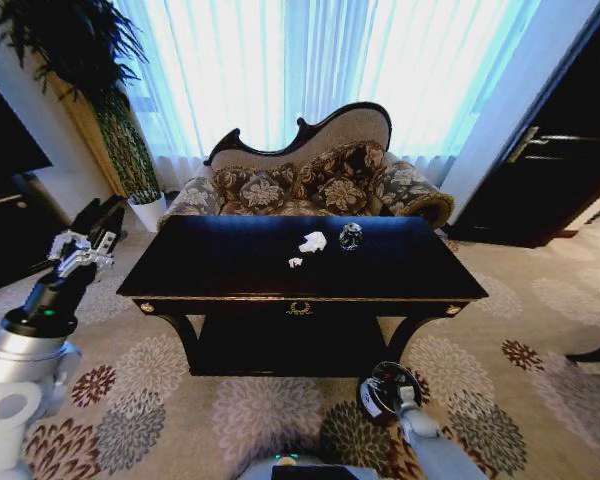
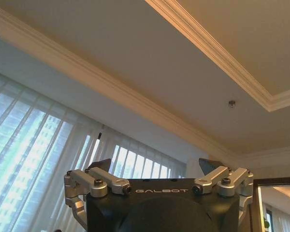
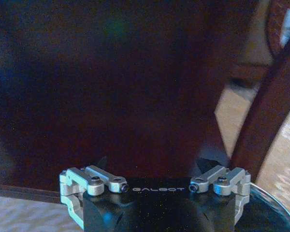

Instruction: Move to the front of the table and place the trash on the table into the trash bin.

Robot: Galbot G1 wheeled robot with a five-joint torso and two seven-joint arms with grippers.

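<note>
Dark glossy surface (image 1: pixel 230 262) bearing white paper bits (image 1: pixel 313 241) and silvery ball (image 1: pixel 351 236); left gripper (image 1: pixel 80 250) raised, right gripper (image 1: pixel 380 390) low above trash bin (image 1: pixel 372 405), fingers wide on both; best approached squarely, arms clear of edge.

A carved dark-wood sofa with floral cushions (image 1: pixel 310 180) stands before tall white sheer curtains (image 1: pixel 310 60) full of daylight, on a beige carpet with round flower patterns (image 1: pixel 140 420), beside a leafy potted plant (image 1: pixel 80 50).
</note>
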